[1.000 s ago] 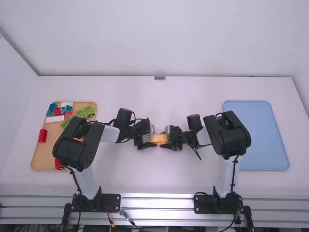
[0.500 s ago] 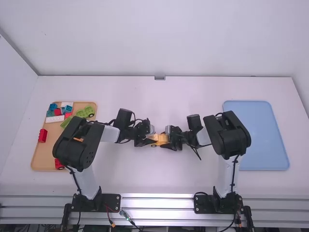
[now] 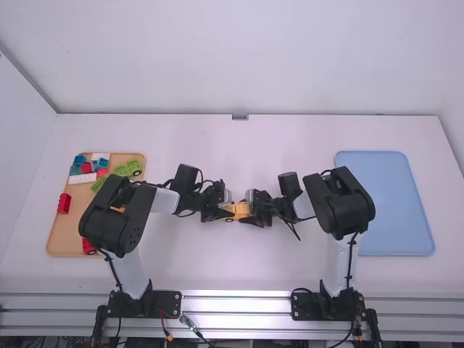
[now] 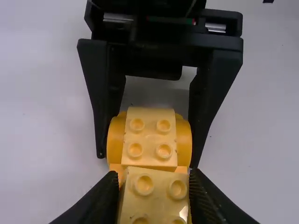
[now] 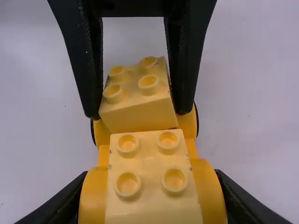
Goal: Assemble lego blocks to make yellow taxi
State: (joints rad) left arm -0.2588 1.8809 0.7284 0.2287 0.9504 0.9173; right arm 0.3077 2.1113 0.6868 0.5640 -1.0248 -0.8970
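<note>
at the middle of the white table (image 3: 217, 268), two robot arms are meeting over a partly built yellow taxi (image 3: 242, 211). coming in from the left, the left gripper (image 3: 222, 211) is holding a studded yellow brick (image 5: 140, 105), its fingers standing apart only by the brick's width and pressing on its sides. the brick is sitting tilted above the taxi's left end, where a black wheel (image 3: 230, 220) is showing on the near side; whether it is fully seated, one cannot tell. from the right, the right gripper (image 3: 251, 210) is clamping the taxi's right end, its fingers spread to the width of a rounded yellow piece (image 4: 150, 140) with four studs on top.

at far left, a tan tray (image 3: 61, 243) is carrying white (image 3: 83, 178), blue and red bricks along its far side, with light green pieces (image 3: 129, 168) just beside them. a red brick (image 3: 64, 204) is resting near the tray's left edge. at far right, a blue tray (image 3: 391, 210) is lying on the table.
</note>
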